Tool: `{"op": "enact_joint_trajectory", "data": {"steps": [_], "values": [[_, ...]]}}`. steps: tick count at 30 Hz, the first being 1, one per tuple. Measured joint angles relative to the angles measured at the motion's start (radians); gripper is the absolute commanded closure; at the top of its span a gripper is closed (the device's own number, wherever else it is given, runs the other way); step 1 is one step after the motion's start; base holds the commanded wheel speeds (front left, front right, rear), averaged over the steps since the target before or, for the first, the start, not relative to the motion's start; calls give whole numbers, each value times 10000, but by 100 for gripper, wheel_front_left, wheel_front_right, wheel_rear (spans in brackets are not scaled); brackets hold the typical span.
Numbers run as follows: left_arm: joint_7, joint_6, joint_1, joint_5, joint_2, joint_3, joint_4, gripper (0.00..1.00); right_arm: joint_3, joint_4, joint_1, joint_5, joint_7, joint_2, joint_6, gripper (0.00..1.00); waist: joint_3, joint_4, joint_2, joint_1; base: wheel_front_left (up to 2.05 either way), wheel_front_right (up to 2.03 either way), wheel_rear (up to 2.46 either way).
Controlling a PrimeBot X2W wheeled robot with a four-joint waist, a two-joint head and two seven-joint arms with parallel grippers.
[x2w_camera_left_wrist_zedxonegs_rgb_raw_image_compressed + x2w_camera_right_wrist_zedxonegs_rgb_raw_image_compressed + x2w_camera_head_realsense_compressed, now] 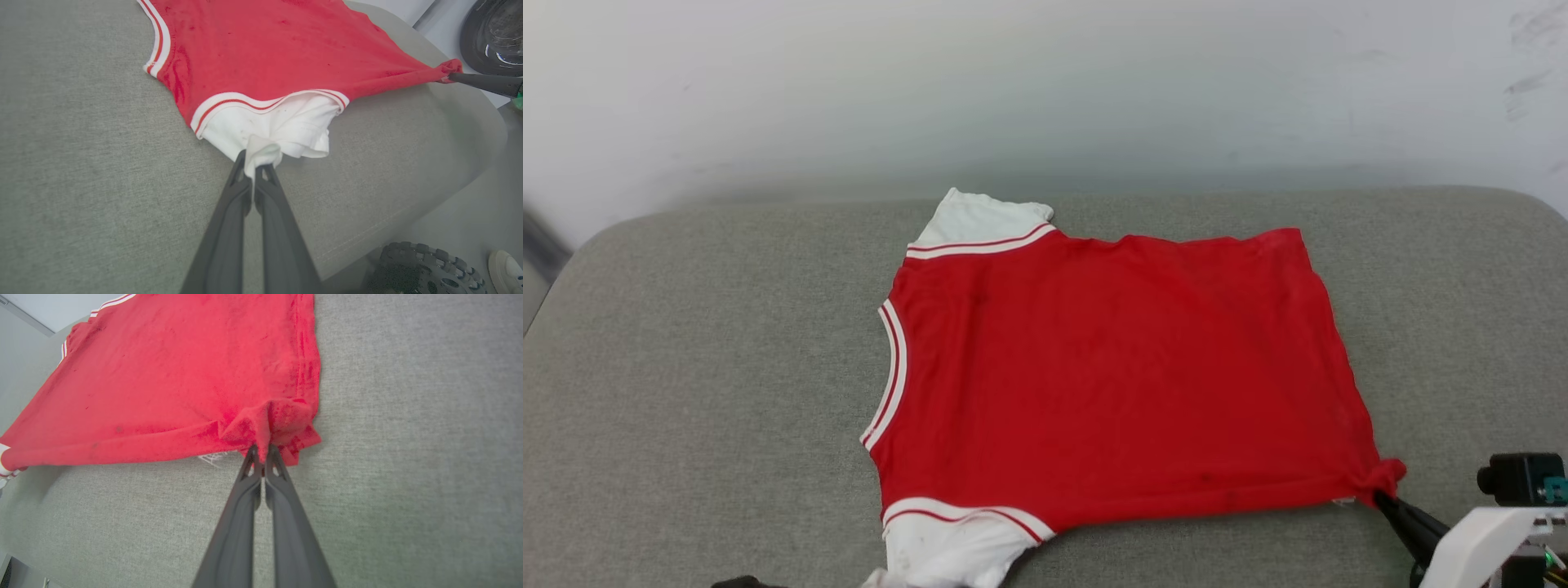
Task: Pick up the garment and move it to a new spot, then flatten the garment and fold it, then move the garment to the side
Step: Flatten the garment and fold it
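Head view has the garment (1111, 376) lying spread on the grey padded surface (686, 408), plain red side up, collar toward the robot's left and hem toward its right. It sits a bit right of centre, and its near side is close to the robot's edge of the pad.

Left gripper (257, 161) has its fingers pinched together on a bunch of the near sleeve (286, 122), the white one. Right gripper (263, 451) is clamped the same way on the near hem corner (282, 424), with red cloth puckered up around the tips.

My read is that this is the flattening bit. To do it well, I'd keep both hands low and pull apart evenly so that the near edge goes straight. Yank one side harder and the body will skew. The pucker at the hem and the folded-under sleeve will both need smoothing once they're let go.

As for room, there's loads of bare pad on the left but hardly any behind the far sleeve (980, 216) before the wall (1045, 82). It's also tighter on the right and at the near edge, where the left wrist view shows the pad dropping off toward a wheel (429, 265).
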Motion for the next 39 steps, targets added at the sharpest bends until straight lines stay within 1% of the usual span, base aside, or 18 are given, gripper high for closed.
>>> {"op": "enact_joint_trajectory", "data": {"steps": [7,11,16,18,23,29,36,39], "values": [[364,23,912,-408,345,-98,-575,100,-464,-1294,1517,-107,593,-293,0,100,-167,-173,0,0,0,0,0],[109,73,892,-316,395,25,-771,100,-828,-1879,1749,-100,817,-157,0,100,-96,-244,0,1,0,0,0],[-242,73,353,-362,205,341,-905,100,-1279,-2437,1745,56,1139,171,0,100,97,-304,0,2,0,0,0],[-303,19,53,-447,128,382,-965,100,-1386,-2671,1629,107,1304,242,0,100,201,-321,0,3,0,0,0],[-322,-75,-843,-280,159,560,-836,100,-1655,-3049,1134,-19,1747,318,0,100,567,-364,0,3,0,0,0],[-259,-171,-2227,-245,58,688,-497,100,-1856,-3285,214,-500,2401,487,-2,100,1376,-371,0,4,0,0,0],[107,-395,-3687,23,-33,385,474,100,-1810,-2807,-865,-1248,3227,723,-2,100,2364,-363,0,5,0,0,0],[119,-456,-4209,150,-155,268,1047,100,-1919,-2495,-1270,-1503,3312,951,-2,100,2625,-343,0,6,0,0,0]]}}
